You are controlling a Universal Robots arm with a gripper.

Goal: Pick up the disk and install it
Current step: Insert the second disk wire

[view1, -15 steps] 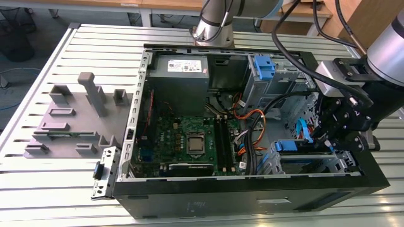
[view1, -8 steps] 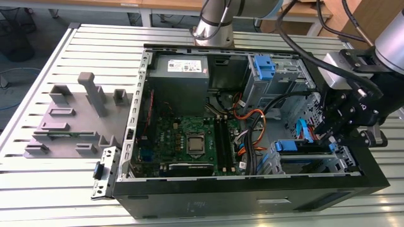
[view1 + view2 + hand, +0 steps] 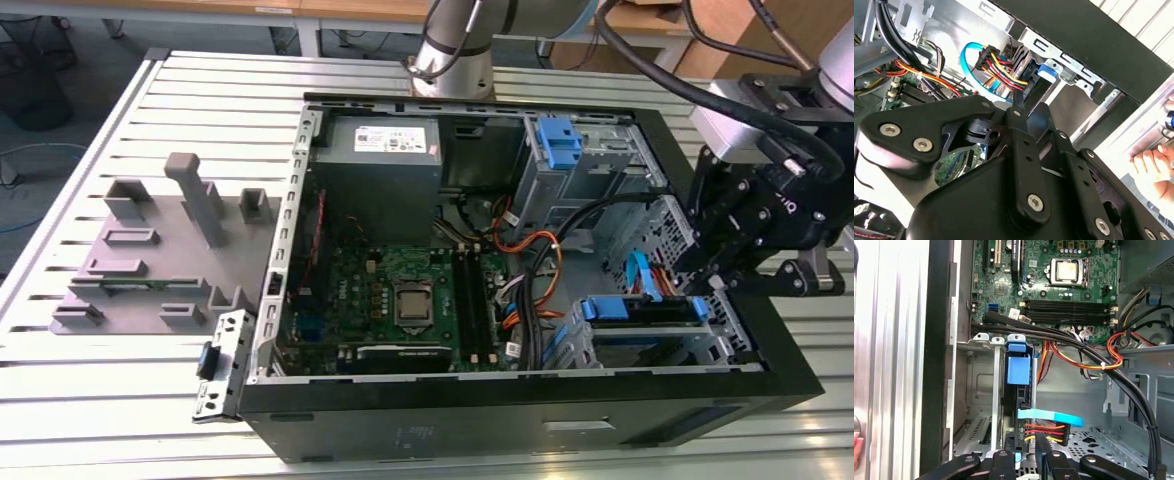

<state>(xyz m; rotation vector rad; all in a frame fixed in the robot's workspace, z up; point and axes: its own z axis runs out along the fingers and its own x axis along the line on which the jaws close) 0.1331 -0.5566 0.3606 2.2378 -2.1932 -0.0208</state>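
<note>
Your end effector (image 3: 731,262) hangs at the case's (image 3: 534,415) front corner, its grip state hidden from you, while the disk (image 3: 1018,371) sits edge-up in the drive cage (image 3: 979,385) directly beneath it, long axis running down into the bay, cables plugged in.

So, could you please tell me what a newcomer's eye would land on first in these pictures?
First, the open computer case on the slatted table, its green motherboard exposed. Next, the black tool at the case's edge on the exterior view's right, above the drive bay where the disk in its blue carrier sits. A person's hand appears beside the case in the second wrist view.
</note>
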